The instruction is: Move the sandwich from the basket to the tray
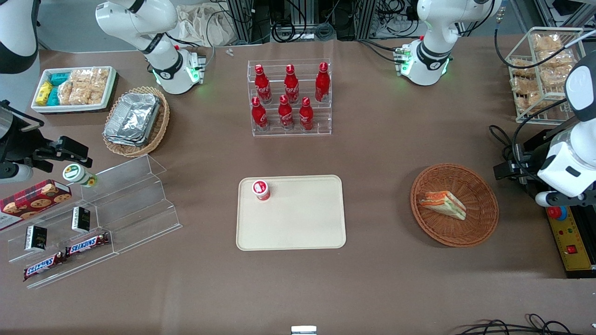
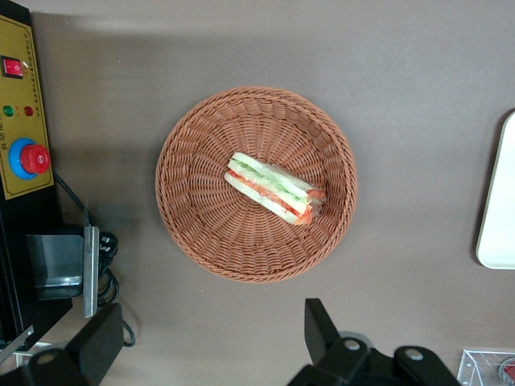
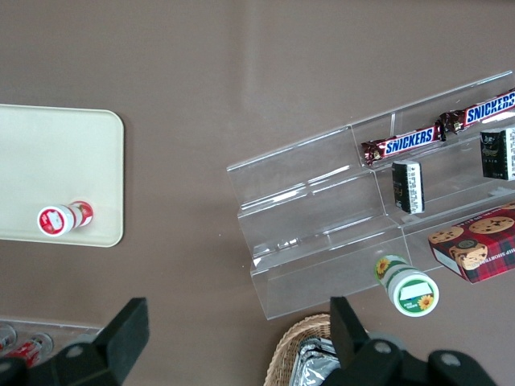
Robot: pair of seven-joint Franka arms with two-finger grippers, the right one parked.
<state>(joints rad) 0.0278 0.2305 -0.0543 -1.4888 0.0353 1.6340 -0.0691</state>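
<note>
The sandwich [image 1: 442, 204] lies on its side in the round reddish-brown basket [image 1: 454, 239], toward the working arm's end of the table. In the left wrist view the sandwich [image 2: 273, 187] sits near the middle of the basket [image 2: 201, 233]. The cream-beige tray [image 1: 298, 228] lies flat at the table's middle, and its edge shows in the left wrist view [image 2: 499, 209]. The left arm's gripper [image 2: 211, 342] hangs high above the table beside the basket, open and empty, with its fingers [image 2: 322, 330] wide apart. In the front view the gripper [image 1: 505, 168] is beside the basket's rim.
A small red-and-white container [image 1: 261, 190] stands on the tray's corner. A clear rack of red bottles [image 1: 291, 100] stands farther from the front camera. A yellow control box [image 1: 570, 242] and cables lie by the basket. A white wire rack [image 1: 545, 74] stands nearby.
</note>
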